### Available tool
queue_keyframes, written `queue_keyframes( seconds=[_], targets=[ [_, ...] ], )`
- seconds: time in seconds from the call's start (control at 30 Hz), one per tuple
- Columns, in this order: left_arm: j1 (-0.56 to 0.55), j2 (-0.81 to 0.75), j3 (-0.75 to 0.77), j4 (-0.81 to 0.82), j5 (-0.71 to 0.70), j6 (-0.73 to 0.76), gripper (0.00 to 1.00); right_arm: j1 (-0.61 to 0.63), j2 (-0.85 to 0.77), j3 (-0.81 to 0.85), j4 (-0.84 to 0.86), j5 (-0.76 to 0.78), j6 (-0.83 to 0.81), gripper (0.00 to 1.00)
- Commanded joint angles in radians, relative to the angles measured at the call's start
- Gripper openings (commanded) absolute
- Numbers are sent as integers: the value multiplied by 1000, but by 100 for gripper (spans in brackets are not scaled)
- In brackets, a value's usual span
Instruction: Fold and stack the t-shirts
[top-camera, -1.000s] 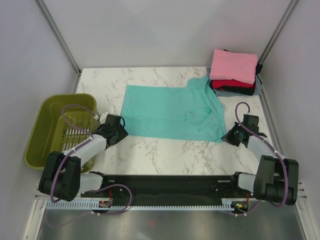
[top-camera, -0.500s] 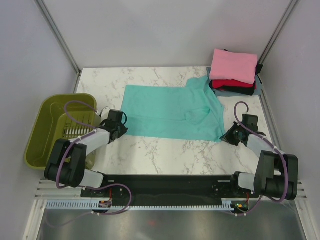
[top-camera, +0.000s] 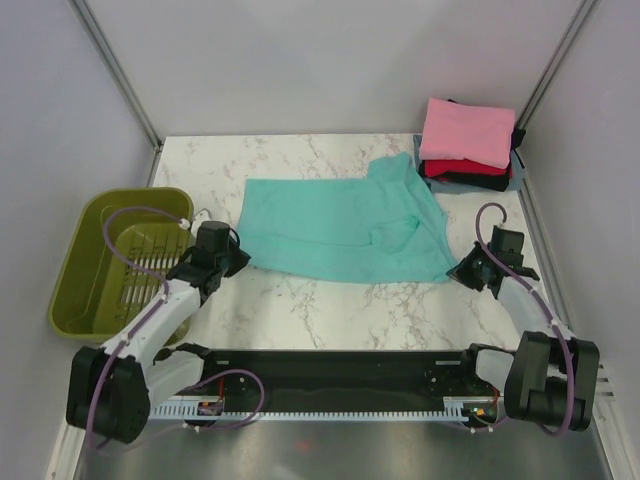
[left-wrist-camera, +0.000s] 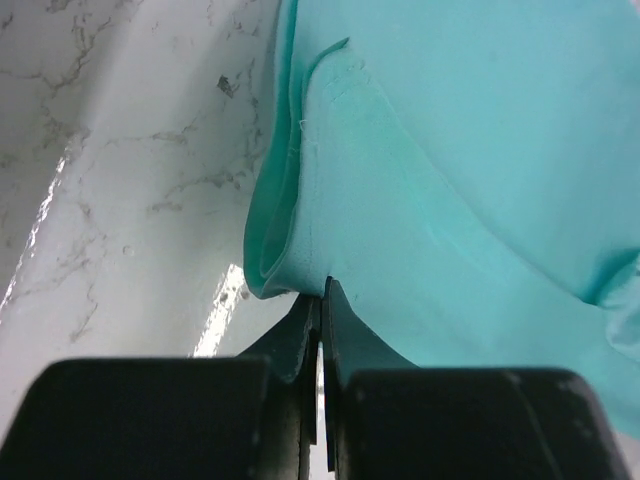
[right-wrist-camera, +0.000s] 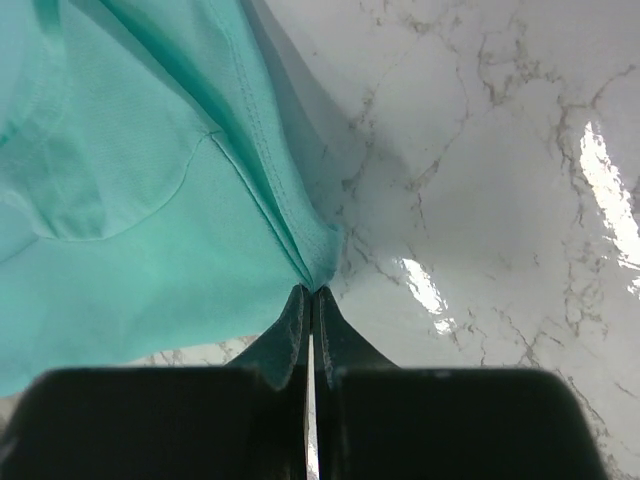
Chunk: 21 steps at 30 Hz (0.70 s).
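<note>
Pinching the teal t-shirt (top-camera: 340, 225), left gripper (left-wrist-camera: 320, 292) and right gripper (right-wrist-camera: 312, 292) hold its near corners; folding probably needs an even lift.

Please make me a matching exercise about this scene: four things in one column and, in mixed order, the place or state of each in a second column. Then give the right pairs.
Column A
1. teal t-shirt
2. pink t-shirt
3. olive-green basket
4. left gripper

Column B
a. on top of the folded pile in the far right corner
b. shut on a cloth corner
c. spread out in the middle of the table
d. at the far left of the scene

Pairs: 1-c, 2-a, 3-d, 4-b
</note>
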Motion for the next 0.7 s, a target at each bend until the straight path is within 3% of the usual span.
queue_keyframes(
  seconds=[0.0,0.3,0.67],
  targets=[
    [0,-152,-15,-170,24,35,2,-3,-82,36,-77,16,10,0],
    [2,-441,-36,-392,63,-16,4,-3,-225,14,-182,-19,88,0],
    [-7,-538,-39,-457,167,-84,10,-3,-460,32,-428,117,134,0]
  ],
)
